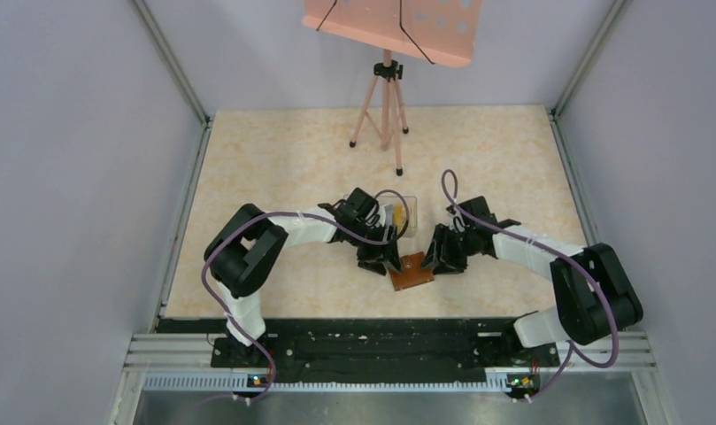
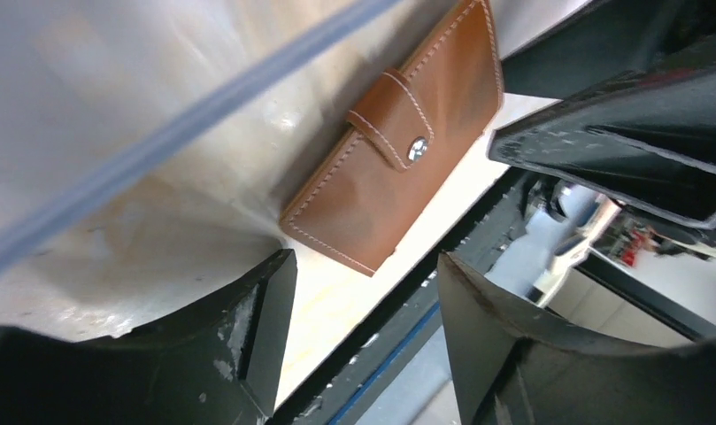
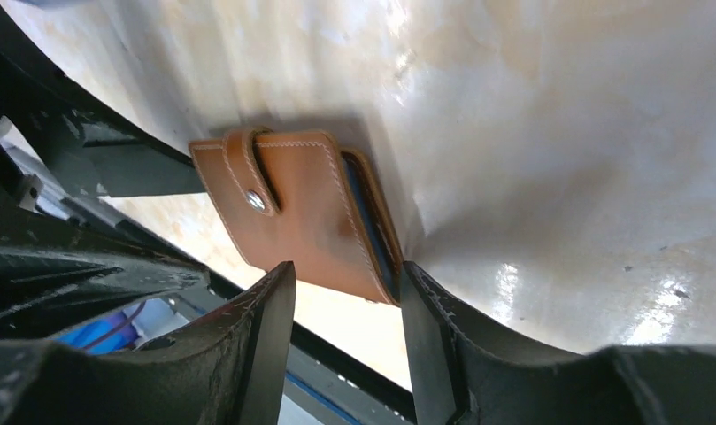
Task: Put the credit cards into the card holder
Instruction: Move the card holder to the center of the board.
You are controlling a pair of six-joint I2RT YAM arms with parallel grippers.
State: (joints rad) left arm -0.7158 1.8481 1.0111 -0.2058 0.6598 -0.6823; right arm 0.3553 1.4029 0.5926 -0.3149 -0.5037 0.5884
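Snapped shut, the leather card holder point(image 2: 372, 199) lies flat on the tabletop point(image 1: 292, 159) between the left tool point(image 2: 365, 270) and right tool point(image 3: 345, 276), both with fingers apart and gripping nothing; light, smooth and probably slippery, it looks best pinched by its edges, clear of the snap tab point(image 2: 391, 119).

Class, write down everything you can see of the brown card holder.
The card holder is a brown leather-look wallet with pale stitching, folded shut, its tab fastened by a silver snap. It lies flat on the pale marbled table. A blue edge shows inside its open side. The left tool and right tool flank it; contact is unclear.
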